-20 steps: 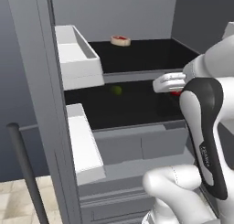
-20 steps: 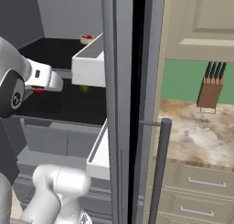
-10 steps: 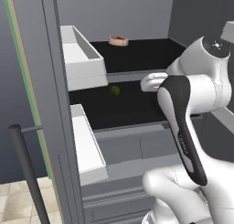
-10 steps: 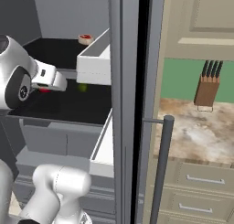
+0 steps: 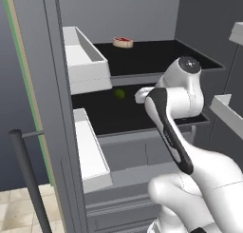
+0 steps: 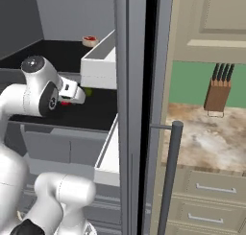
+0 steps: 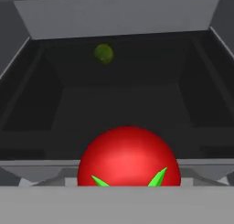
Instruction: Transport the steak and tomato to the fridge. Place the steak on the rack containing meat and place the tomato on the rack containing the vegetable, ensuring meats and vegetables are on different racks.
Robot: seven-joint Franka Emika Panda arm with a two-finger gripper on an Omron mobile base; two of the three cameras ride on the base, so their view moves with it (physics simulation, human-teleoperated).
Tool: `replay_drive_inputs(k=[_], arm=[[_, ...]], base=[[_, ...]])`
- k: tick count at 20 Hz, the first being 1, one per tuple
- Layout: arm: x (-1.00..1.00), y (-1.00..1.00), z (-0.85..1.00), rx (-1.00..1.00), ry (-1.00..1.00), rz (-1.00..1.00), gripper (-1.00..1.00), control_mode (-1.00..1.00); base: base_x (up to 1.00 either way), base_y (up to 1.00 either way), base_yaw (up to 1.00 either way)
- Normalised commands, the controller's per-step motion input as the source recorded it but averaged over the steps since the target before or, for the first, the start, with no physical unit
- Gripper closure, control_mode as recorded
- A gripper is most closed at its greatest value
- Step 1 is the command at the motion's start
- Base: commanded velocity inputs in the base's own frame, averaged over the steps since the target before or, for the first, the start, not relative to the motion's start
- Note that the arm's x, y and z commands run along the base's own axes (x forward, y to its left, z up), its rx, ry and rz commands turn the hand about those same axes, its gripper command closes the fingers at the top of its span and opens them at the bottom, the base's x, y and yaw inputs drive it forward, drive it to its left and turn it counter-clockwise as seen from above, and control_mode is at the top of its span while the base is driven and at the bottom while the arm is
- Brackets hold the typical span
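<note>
Fridge open, two dark racks visible: upper rack carries the steak, already placed; lower rack carries a small green vegetable toward its back. End effector sits at the front edge of the lower rack, clamped on the tomato, which shows as a red patch just under the wrist in the right base view. Judged: the vegetable lies straight ahead and deeper in along the same rack in the hand view, so release calls for a short forward reach onto the bare rack before it.
</note>
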Motion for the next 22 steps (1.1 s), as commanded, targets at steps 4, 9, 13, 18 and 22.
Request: replay_drive_inputs(k=[4,9,13,18,22], arm=[[0.99,0.0,-0.69,0.0,-0.08,0.0,1.0,-1.0],[1.0,0.0,-0.48,0.0,0.03,-0.02,1.0,-1.0],[1.0,0.0,-0.42,0.0,0.13,-0.01,1.0,-1.0],[0.8,0.0,-0.39,0.0,0.07,0.0,1.0,-1.0],[0.62,0.0,-0.28,0.0,0.0,0.0,1.0,-1.0]], base=[[0.0,0.0,0.0],[0.0,0.0,0.0],[0.0,0.0,0.0],[0.0,0.0,0.0],[0.0,0.0,0.0]])
